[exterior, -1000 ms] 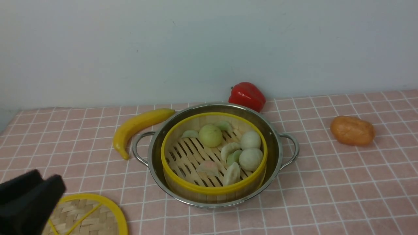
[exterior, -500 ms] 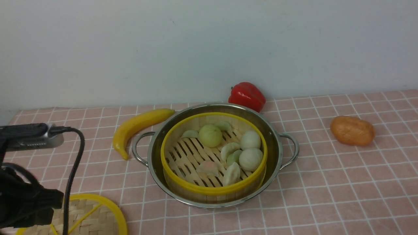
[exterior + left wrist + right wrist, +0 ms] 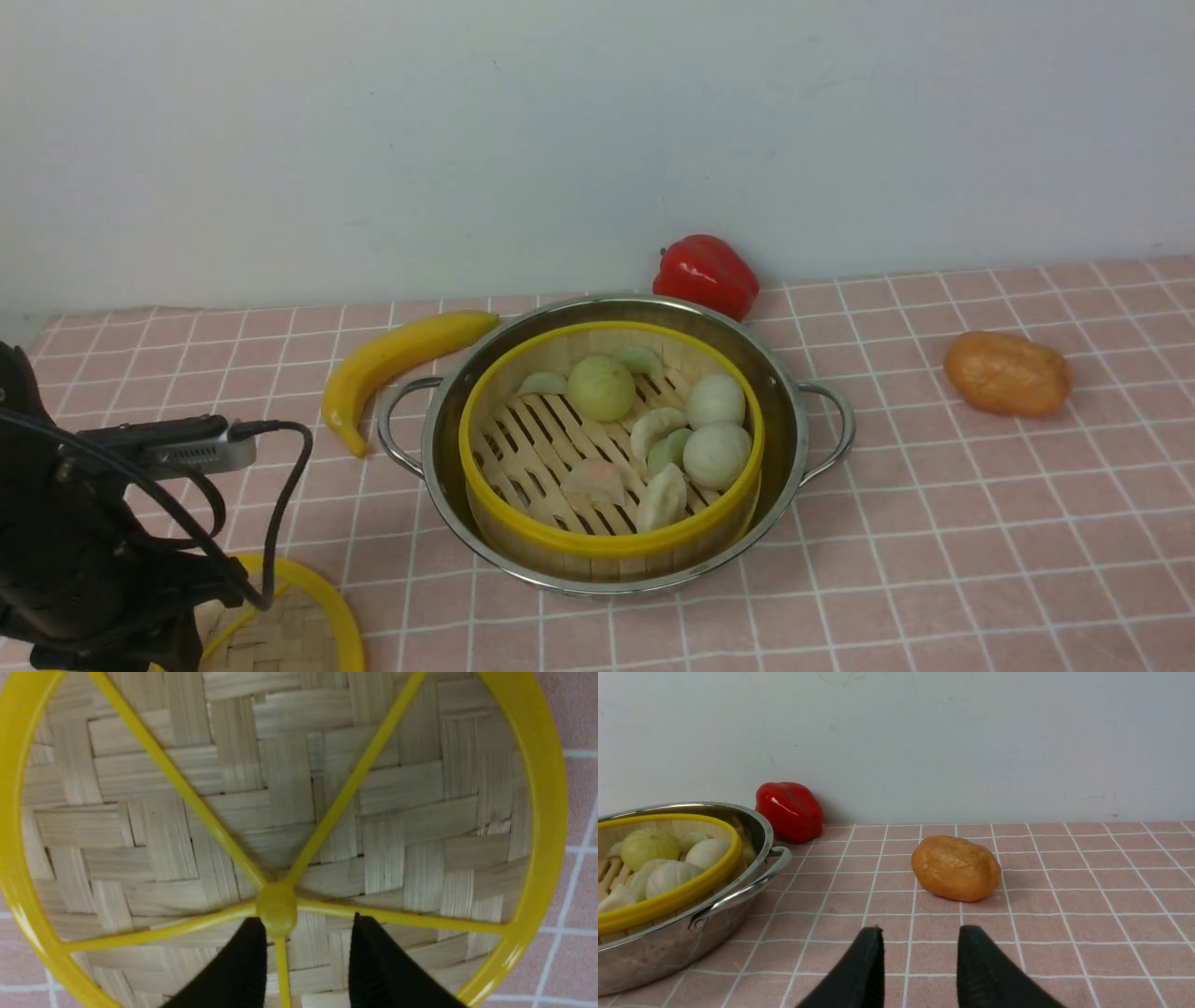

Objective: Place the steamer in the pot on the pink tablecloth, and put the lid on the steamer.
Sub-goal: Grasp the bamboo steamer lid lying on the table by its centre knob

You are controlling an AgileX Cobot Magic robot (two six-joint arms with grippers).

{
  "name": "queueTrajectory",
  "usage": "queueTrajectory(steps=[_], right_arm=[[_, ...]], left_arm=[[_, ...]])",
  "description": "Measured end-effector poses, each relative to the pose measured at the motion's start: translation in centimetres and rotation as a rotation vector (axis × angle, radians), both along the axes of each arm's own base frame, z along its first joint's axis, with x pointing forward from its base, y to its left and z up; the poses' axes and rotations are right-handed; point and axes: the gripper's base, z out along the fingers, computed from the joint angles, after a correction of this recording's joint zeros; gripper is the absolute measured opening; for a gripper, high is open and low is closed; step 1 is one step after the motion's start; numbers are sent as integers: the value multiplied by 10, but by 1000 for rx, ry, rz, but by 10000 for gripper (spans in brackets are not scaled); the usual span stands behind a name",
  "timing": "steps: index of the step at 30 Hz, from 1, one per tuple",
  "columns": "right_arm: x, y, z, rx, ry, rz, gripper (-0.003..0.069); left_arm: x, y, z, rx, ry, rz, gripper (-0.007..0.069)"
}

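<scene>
Left pincer (image 3: 307,918) (parted) over lid (image 3: 383,812), steamer (image 3: 607,546) potted

The front view looks forward and slightly down from the bench's near edge, taking in the pot (image 3: 780,411) mid-bench. The left wrist view faces straight down, very close over the lid (image 3: 411,812) at the near left corner. The right wrist view sits low, facing the far edge, and shares the pot, red pepper (image 3: 789,811) and orange lump (image 3: 955,868) with the front view.
</scene>
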Motion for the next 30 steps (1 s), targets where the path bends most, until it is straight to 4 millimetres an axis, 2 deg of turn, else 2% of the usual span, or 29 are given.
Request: queueTrajectory(steps=[16, 18, 19, 21, 22, 27, 30], right_arm=[[0, 0, 0, 0, -4, 0, 243], [0, 0, 0, 1, -5, 0, 243], [0, 0, 0, 1, -5, 0, 243], [0, 0, 0, 4, -4, 0, 243], [0, 0, 0, 5, -4, -1, 243], [0, 0, 0, 8, -4, -1, 243], [0, 0, 0, 8, -4, -1, 243]], left_arm=[[6, 6, -22, 53, 89, 63, 243], [7, 6, -29, 50, 113, 65, 222], [7, 6, -29, 50, 115, 65, 217], [8, 6, -29, 43, 115, 57, 125], [9, 6, -29, 42, 113, 49, 113], [8, 6, -27, 43, 111, -31, 117], [8, 9, -15, 77, 102, -109, 117]])
